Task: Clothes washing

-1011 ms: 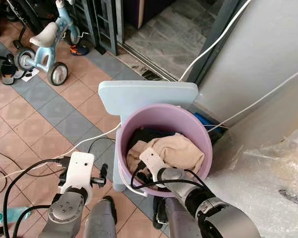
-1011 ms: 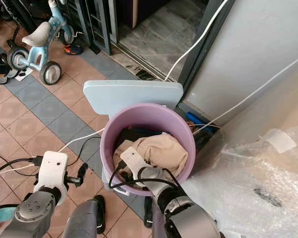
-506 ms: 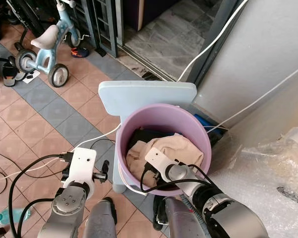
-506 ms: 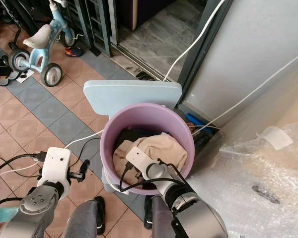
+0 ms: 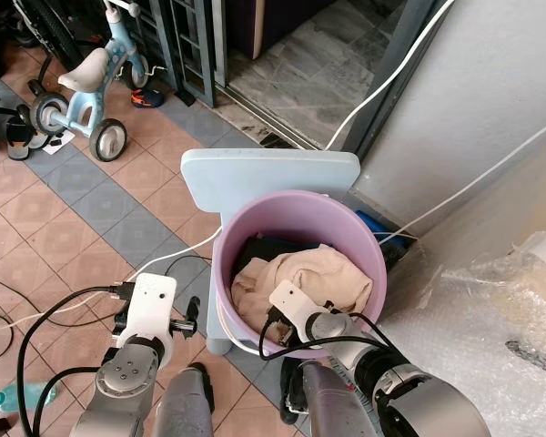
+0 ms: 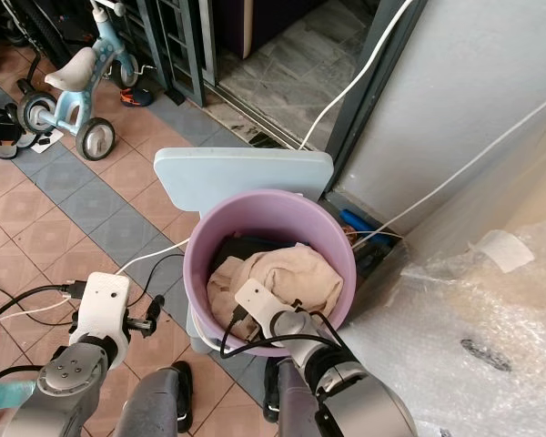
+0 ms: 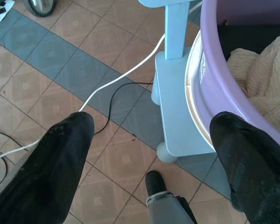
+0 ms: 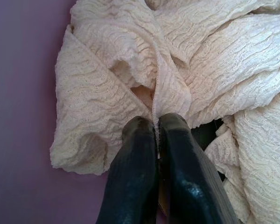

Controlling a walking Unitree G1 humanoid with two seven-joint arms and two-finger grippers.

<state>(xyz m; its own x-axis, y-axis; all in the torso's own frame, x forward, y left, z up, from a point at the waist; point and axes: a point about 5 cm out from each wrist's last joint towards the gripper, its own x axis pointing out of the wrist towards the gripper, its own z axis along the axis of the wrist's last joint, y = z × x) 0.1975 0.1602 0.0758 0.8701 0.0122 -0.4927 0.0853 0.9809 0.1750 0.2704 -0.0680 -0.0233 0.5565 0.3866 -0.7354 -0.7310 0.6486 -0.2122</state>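
No text, label, brand, number or sign can be read. A small dark printed mark is seen on the white band of the purple tub (image 7: 210, 88), near its left side, but it is too small to be made out.

1. Soft, even daylight is filling both head views — shadows are staying faint and short.
2. The plastic sheet (image 5: 491, 319) at the lower right is catching pale glare.
3. Straight lines are bending slightly toward the frame edges.
4. In the wrist views, the near black fingers (image 8: 140, 172) are looking soft — the knit cloth (image 8: 214, 60) beyond is showing crisp texture.
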